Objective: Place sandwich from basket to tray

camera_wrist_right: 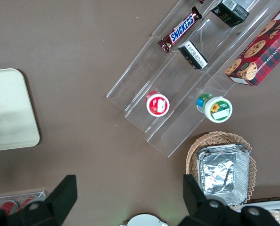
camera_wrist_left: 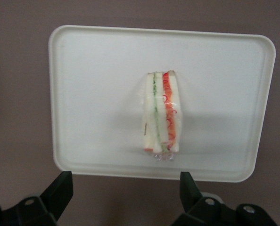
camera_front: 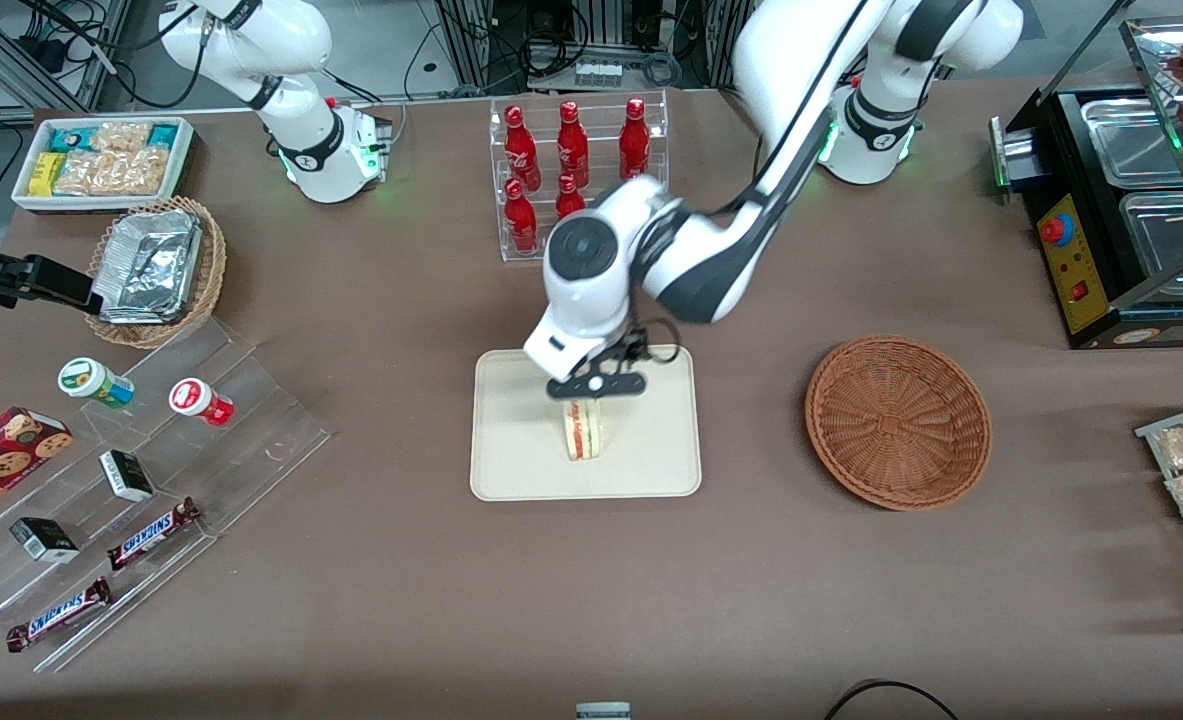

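We take this for a robotics lab dressed as a snack shop: the brown table (camera_front: 371, 560) carries a rack of red cola bottles (camera_front: 573, 170), clear steps of Snickers bars (camera_front: 151, 535), and a food warmer (camera_front: 1121, 210), while cables and equipment racks (camera_front: 551, 40) line its edge.

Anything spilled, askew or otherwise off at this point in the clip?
Nothing stands out. The sandwich sits intact on the tray, standing on edge with its filling layers showing, nothing spilled around it. The gripper hovers above it with fingers open. The basket sits upright with nothing in it.
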`<state>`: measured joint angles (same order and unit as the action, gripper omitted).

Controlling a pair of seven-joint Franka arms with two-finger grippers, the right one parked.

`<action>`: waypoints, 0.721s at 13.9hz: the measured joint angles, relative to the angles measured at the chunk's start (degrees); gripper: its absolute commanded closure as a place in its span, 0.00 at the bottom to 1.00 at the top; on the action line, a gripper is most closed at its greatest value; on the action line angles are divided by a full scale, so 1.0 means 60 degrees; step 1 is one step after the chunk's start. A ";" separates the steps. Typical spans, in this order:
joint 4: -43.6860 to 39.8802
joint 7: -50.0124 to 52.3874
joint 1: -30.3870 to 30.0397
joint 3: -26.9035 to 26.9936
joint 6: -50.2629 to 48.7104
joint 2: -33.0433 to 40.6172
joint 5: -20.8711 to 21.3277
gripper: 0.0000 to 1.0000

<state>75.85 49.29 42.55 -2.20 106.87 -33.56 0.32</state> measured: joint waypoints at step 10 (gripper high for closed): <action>0.1679 -0.3209 -0.3381 0.0155 -0.3827 0.4682 0.0135 0.00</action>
<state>85.92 30.04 22.26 -1.27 83.91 -5.46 1.13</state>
